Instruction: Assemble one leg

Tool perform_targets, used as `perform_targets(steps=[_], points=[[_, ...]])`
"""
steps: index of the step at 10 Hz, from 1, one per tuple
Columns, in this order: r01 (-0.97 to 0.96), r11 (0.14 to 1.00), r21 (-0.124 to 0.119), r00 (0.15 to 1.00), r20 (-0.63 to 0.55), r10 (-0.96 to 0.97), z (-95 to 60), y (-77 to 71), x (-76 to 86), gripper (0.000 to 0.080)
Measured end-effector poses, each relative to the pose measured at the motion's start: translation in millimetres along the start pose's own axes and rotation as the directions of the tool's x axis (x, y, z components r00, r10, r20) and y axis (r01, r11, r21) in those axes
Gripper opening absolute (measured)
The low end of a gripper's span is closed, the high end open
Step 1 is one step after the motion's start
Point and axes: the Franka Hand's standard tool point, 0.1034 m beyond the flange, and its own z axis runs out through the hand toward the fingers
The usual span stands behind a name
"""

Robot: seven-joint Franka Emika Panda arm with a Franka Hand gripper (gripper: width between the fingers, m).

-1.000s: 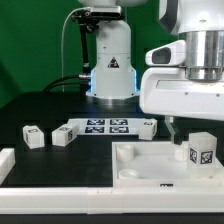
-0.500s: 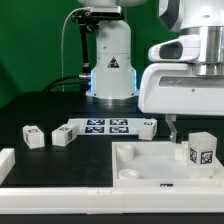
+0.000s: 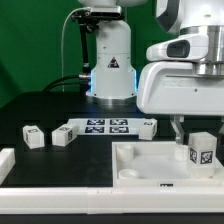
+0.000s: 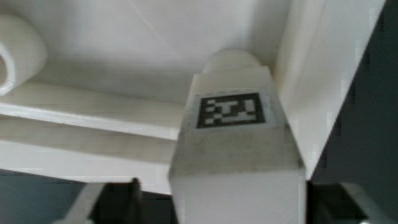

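Step in hand: 1 leg (image 3: 201,151) is seen standing on the large white panel (image 3: 140,165) at the exterior view's right — judged to be in seating at a corner socket.
Pincer (image 3: 180,131): placed just above and beside the leg; it is half open, not gripping; whether it is closing cannot be told.
Wrist view: the leg (image 4: 231,150) is shown close up, its marker tag facing the camera, with the panel (image 4: 125,70) behind.
Spare legs: 3 blocks (image 3: 33,137) (image 3: 62,135) are left on the bench (image 3: 20,110) near the marker board (image 3: 105,127).
Next move: the leg's seating is to be confirmed — then closing on the leg and turning it to screw it in is called for.
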Motion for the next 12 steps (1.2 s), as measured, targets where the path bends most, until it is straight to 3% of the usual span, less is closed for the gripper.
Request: perform_targets(steps=[1,4,7,12], points=[[-0.011,1.000,0.001,1.000,-0.001,0.011,-0.1,0.0,0.2,0.0297],[-0.111,0.994,0.003,0.994,-0.001,0.111,-0.3,-0.3,0.6,0.0297],[-0.481,0.877,-0.001,0.877,-0.023,0.481,-1.3,-3.2,0.9,0.0296],[-0.746,0.664,-0.038,0.665,-0.070,0.743,-0.4,22.9,-8.5,0.0304]])
